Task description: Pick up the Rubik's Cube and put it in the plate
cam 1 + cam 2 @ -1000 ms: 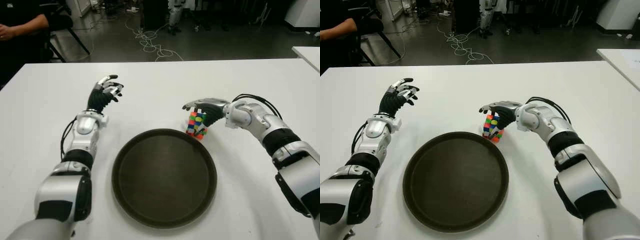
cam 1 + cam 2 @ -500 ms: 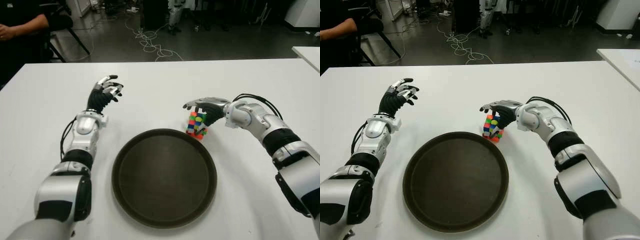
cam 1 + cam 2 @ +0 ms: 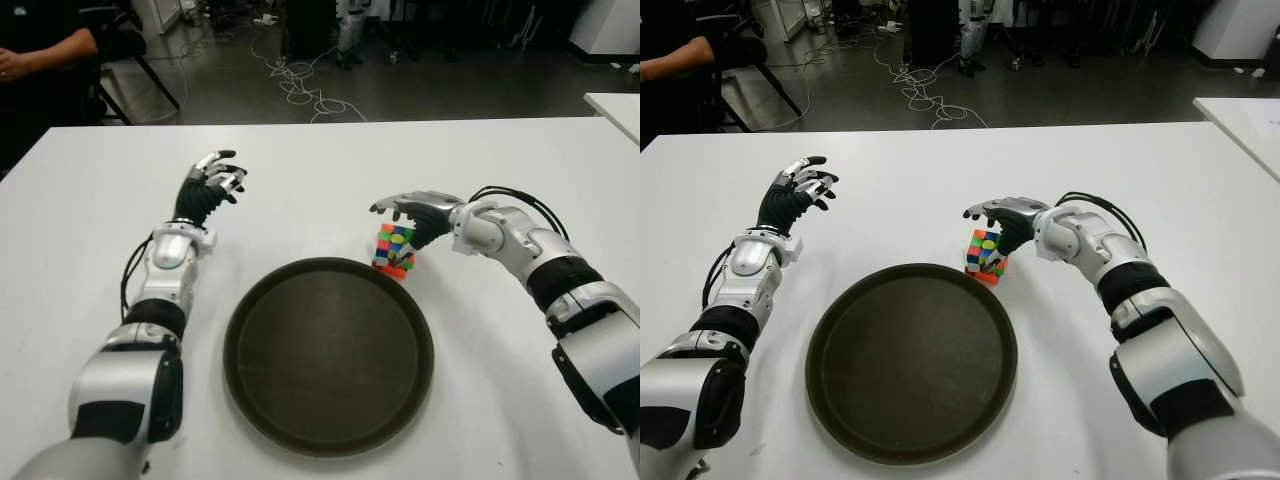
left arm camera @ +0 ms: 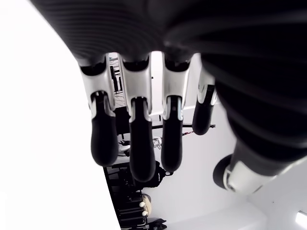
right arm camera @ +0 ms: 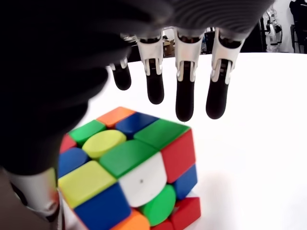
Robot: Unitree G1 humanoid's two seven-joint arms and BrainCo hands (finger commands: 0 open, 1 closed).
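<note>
Rubik's Cube [image 3: 395, 249] on white table [image 3: 330, 180], just off the far right rim of the dark round plate [image 3: 328, 355], not in it. Touching the rim or only beside it: can't tell. Right hand [image 3: 415, 213] arched over cube, fingers [image 5: 184, 98] extended and spread past its top, tips clear of the stickers in wrist view; nothing gripped. Thumb mostly a dark blur at frame edge beside the cube's lower corner, contact unclear. Cube's underside and far faces hidden; bottom cut off in right wrist view. Left hand [image 3: 208, 188] well apart on the other side, beyond the plate's far left, fingers [image 4: 135, 139] loosely extended, slightly bent, holding nothing. No contact with table. Upper arms cropped at bottom. Person's sleeve and hand [image 3: 40, 48] cut off at far left corner, behind the table.
</note>
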